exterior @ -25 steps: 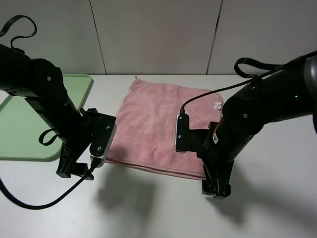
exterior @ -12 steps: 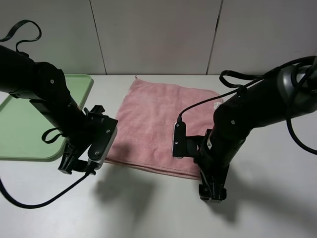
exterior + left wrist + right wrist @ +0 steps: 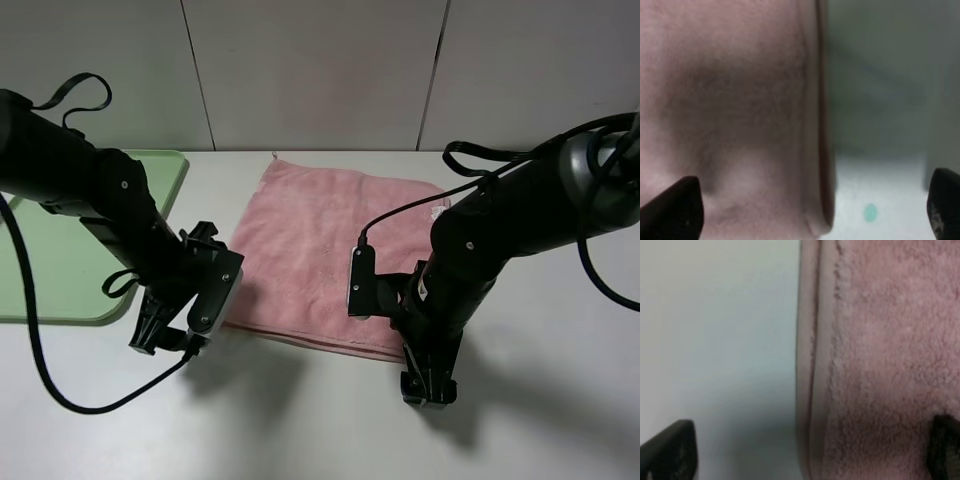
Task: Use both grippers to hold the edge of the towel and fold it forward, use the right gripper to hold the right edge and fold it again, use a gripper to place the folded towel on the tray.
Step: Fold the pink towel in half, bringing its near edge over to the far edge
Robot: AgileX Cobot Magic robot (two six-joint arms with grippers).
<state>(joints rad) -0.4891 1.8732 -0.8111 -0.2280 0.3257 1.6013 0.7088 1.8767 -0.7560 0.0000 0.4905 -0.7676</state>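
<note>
The pink towel (image 3: 310,250) lies flat in the middle of the table, its white tag (image 3: 438,212) at the far right corner. My left gripper (image 3: 163,338) hangs low by the towel's near left corner. In the left wrist view the left gripper (image 3: 807,210) is open, its fingertips (image 3: 670,210) straddling the stitched hem (image 3: 821,125). My right gripper (image 3: 427,386) is down at the near right corner. The right gripper (image 3: 805,452) is also open, with the towel's (image 3: 890,340) hem between its fingers and nothing gripped. The light-green tray (image 3: 40,285) lies at the left.
Both arms' black cables (image 3: 60,400) loop over the table near the towel. A grey panelled wall (image 3: 320,70) stands behind the table's far edge. Bare white tabletop (image 3: 300,430) runs along the front.
The left arm has moved right, from beside the tray toward the towel's near left corner. The right arm moved slightly lower, then held still. Both grippers stayed open.
</note>
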